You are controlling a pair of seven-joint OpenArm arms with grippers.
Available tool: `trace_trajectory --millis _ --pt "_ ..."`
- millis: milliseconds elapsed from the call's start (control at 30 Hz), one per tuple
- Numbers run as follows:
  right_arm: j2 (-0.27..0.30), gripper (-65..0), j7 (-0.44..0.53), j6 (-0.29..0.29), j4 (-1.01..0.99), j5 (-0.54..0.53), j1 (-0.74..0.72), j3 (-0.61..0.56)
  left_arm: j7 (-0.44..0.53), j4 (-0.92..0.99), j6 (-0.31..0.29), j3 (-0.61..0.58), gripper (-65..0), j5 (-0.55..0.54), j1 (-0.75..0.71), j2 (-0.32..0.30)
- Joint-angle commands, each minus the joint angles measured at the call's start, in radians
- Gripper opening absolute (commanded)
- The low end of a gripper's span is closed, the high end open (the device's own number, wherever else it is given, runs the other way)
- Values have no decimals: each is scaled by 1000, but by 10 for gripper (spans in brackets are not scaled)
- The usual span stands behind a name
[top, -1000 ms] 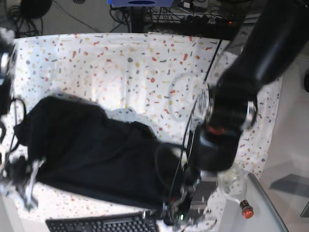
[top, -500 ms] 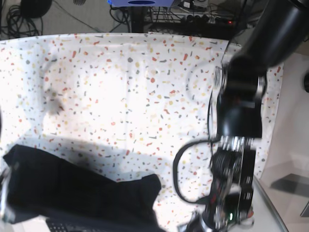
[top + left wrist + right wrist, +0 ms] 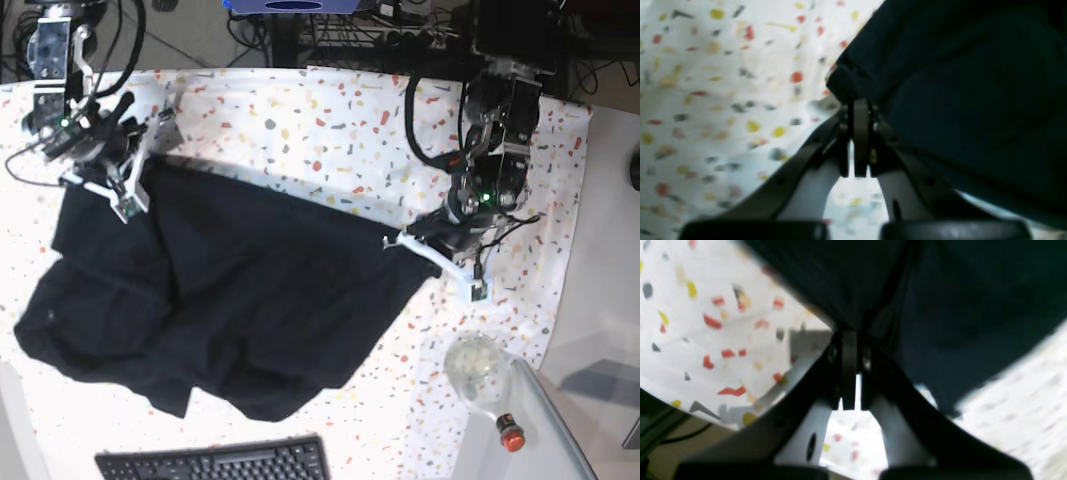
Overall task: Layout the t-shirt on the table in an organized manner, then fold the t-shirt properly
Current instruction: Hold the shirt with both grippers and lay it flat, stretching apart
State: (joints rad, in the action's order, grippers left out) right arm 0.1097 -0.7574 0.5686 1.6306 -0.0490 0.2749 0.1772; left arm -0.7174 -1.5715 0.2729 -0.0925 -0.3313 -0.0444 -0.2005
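The black t-shirt (image 3: pixel 230 300) lies spread over the speckled table (image 3: pixel 300 110), its upper edge stretched between both grippers and its lower part rumpled toward the front left. On the base view's right, my left gripper (image 3: pixel 397 240) is shut on the shirt's right corner. The left wrist view shows the left gripper (image 3: pixel 858 103) pinching a bunched hem of the t-shirt (image 3: pixel 973 83). At the far left, my right gripper (image 3: pixel 140 180) is shut on the other corner. In the right wrist view the right gripper (image 3: pixel 849 335) clamps dark t-shirt cloth (image 3: pixel 957 306) above the table (image 3: pixel 706 323).
A black keyboard (image 3: pixel 215 463) lies at the front edge. A clear glass bottle (image 3: pixel 478 368) with a red cap (image 3: pixel 511 437) sits at the front right. A plain grey surface (image 3: pixel 610 300) runs along the right side. Cables and equipment crowd the back edge.
Both arms have swung from the front of the table toward the back, carrying the shirt. It went from a bunch by the keyboard to a sheet stretched across the middle.
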Motion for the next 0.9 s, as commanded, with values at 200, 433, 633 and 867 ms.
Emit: trace_trajectory --millis 200,433,633,867 --pt "6 -650 -75 -25 27 -5 22 6 15 26 4 13 -650 80 -68 -4" --pt "5 -269 -93 61 244 -234 70 137 15 69 4 10 -650 82 -88 0" --pt "9 -276 -89 -61 214 -315 -55 425 17 93 4 15 -650 82 -96 0" --pt "104 -275 28 -80 -358 -208 -342 497 17 93 4 15 -650 82 -108 2"
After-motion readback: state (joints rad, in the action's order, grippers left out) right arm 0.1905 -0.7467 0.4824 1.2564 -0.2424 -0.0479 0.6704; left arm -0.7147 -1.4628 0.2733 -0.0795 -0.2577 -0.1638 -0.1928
